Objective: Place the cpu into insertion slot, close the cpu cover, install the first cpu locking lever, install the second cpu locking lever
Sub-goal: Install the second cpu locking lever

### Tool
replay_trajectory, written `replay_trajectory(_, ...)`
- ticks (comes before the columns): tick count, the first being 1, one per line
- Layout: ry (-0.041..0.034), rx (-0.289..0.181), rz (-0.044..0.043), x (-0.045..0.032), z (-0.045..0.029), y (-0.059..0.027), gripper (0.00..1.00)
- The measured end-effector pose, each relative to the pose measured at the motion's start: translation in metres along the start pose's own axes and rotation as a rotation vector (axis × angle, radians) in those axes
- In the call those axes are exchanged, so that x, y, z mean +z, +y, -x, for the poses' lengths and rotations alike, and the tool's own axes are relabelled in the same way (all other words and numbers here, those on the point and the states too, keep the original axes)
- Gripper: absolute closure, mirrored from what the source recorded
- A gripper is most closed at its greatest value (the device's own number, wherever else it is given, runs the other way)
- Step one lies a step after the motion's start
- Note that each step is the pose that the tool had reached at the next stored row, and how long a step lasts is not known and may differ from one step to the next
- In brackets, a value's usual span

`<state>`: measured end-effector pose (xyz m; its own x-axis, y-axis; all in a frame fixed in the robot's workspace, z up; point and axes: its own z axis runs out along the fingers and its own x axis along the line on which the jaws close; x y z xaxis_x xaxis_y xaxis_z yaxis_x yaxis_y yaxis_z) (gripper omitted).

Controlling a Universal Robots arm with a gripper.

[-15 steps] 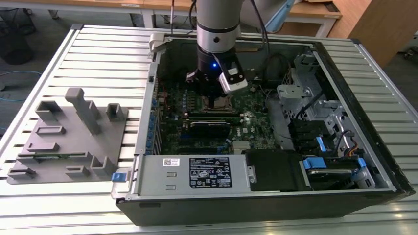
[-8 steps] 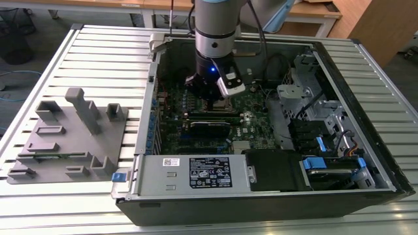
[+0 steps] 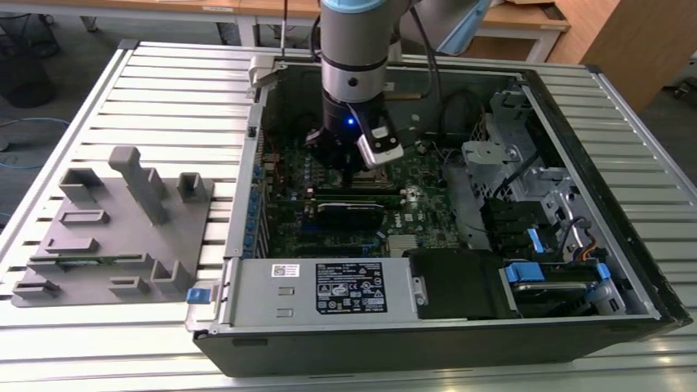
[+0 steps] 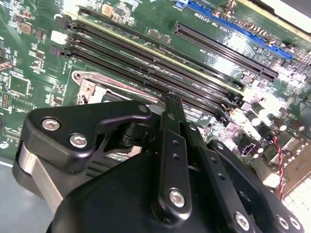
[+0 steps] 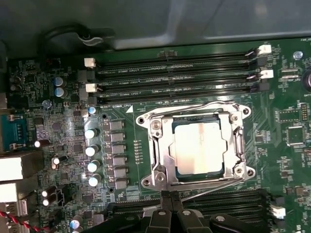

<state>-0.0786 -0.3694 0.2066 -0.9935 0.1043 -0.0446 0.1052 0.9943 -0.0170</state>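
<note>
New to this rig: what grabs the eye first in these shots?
In the exterior view, the arm reaches down into an open computer case, its gripper low over the green motherboard. In the first wrist view the cpu sits in the insertion slot with the silvery cpu cover closed around it, the gripper's fingertips together at the socket's edge. A grey fixture block lies on the slatted table at the exterior view's left.

The tool (image 4: 171, 99) hides part of the insertion slot (image 4: 95, 87).
</note>
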Motion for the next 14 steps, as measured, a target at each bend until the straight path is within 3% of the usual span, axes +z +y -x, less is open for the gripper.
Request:
replay_trajectory(10, 0.0002, 0.000, 0.0010, 0.0020, -0.0073, -0.0008, 0.90)
replay_trajectory(14, 0.0014, 0.001, 0.0136, 0.0023, -0.0075, -0.0008, 0.90)
